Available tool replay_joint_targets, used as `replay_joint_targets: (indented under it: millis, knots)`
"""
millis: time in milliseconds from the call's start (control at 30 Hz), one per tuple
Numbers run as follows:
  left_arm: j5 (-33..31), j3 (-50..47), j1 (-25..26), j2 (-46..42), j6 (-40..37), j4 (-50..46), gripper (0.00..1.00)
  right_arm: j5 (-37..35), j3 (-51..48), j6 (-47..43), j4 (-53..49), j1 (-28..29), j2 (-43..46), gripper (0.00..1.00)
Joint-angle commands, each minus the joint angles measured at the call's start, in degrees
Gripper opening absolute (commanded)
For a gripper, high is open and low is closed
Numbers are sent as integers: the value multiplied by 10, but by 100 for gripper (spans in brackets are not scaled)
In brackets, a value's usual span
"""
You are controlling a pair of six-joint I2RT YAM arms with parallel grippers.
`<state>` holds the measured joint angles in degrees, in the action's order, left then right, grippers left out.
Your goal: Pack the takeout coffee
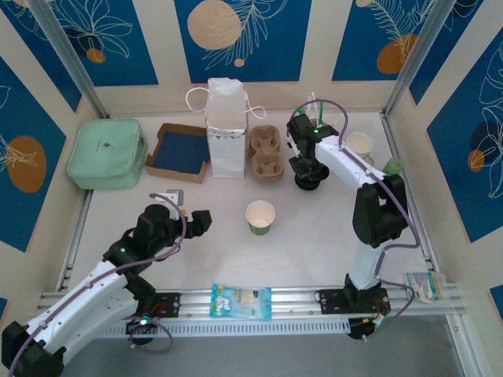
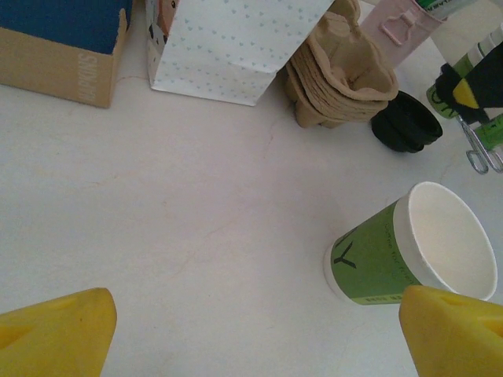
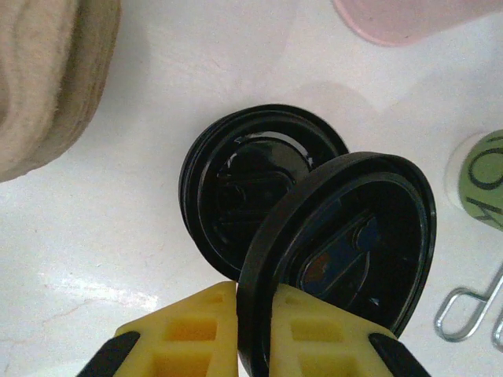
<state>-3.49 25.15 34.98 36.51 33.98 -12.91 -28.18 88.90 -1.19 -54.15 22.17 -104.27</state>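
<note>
Right claw [image 3: 253, 306] clenched on black lid [image 3: 346, 251] rim, over lid stack [image 3: 236, 181]. Left claw [image 2: 255, 330] released beside paper cup [image 2: 373, 255].

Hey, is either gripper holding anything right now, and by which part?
The right gripper pinches a round black plastic lid by its rim, tilted over the stack of black lids. The left gripper is open and empty.

Cup [image 2: 369, 259]: cream above, green below. Lid [image 3: 346, 259]: black. Bag [image 2: 236, 39]: white with pale blue dots. Box [image 1: 179, 151]: brown outside, blue inside. Pouch [image 1: 106, 153]: mint green. Carrier [image 1: 266, 151]: tan.
</note>
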Motion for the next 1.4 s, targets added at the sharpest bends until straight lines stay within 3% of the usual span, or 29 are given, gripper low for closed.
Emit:
replay_joint_targets:
  millis: [0, 367, 533, 933, 1167, 1367]
  knots:
    - [9, 22, -4, -1, -14, 3, 93, -1, 21, 19, -28, 12, 43, 13]
    - [57, 31, -4, -5, 11, 25, 93, 173, 3, 53, -8, 34, 153, 14]
    - [102, 47, -4, 0, 29, 56, 93, 370, -23, 79, 45, 35, 218, 13]
    - [190, 53, -4, 20, 86, 178, 90, 700, -86, 196, 226, 31, 316, 13]
    - [239, 61, -4, 34, 130, 304, 83, 788, -125, 331, 404, 29, 363, 12]
    - [273, 69, -5, 83, 206, 482, 76, 786, -174, 477, 615, 42, 394, 11]
